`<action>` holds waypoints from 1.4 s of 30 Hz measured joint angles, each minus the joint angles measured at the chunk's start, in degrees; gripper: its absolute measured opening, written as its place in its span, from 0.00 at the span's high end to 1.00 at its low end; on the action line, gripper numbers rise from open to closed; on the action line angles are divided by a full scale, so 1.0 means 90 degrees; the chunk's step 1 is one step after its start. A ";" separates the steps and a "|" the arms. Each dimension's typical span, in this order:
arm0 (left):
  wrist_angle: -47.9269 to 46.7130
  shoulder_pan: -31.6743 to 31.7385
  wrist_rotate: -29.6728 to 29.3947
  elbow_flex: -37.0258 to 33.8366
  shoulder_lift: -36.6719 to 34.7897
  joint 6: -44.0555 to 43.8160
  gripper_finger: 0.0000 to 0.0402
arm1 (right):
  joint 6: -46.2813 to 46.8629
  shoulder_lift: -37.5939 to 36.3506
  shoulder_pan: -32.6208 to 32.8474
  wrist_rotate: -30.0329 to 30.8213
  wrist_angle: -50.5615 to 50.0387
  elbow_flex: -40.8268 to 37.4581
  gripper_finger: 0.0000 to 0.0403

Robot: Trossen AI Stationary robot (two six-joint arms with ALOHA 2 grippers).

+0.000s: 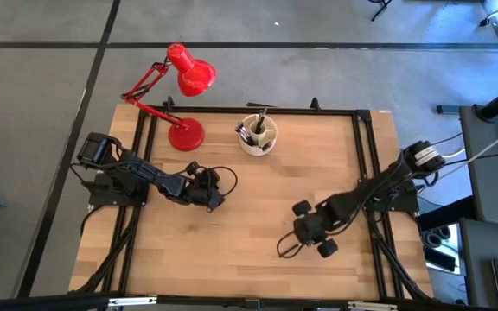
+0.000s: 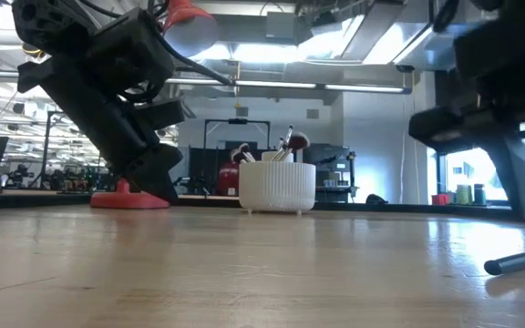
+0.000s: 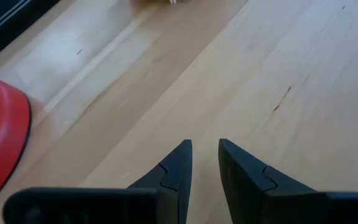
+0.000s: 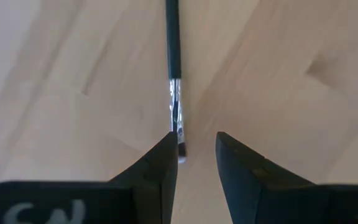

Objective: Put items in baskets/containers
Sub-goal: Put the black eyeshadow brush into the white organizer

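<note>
On the wooden table, 1 last brush is lying flat, so the right gripper is hanging over it with fingers slightly spread, not yet pinching. The left gripper is waiting beside the red lamp, fingers slightly parted around nothing, while the cream organiser is standing upright holding other brushes.

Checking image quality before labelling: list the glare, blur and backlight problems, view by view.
Low view: bright ceiling lights and windows backlight the cream organiser, leaving the left arm a dark shape. Right wrist view: the right gripper is soft, the brush sharper, its ferrule glinting. High view: even light, faint shadows.
</note>
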 joint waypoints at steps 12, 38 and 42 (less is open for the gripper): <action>0.0015 -0.0001 0.0082 0.0000 0.0000 0.0015 0.81 | 0.0308 0.0665 0.0435 0.0214 -0.0023 0.0024 0.75; 0.0031 -0.0001 0.0090 0.0000 0.0000 0.0182 0.81 | -0.3176 0.0707 -0.0400 0.7029 -0.4333 0.1705 0.99; 0.0033 -0.0001 0.0090 0.0000 0.0000 0.0161 0.81 | -0.4175 0.0706 -0.0910 0.7910 -0.4216 0.1683 0.99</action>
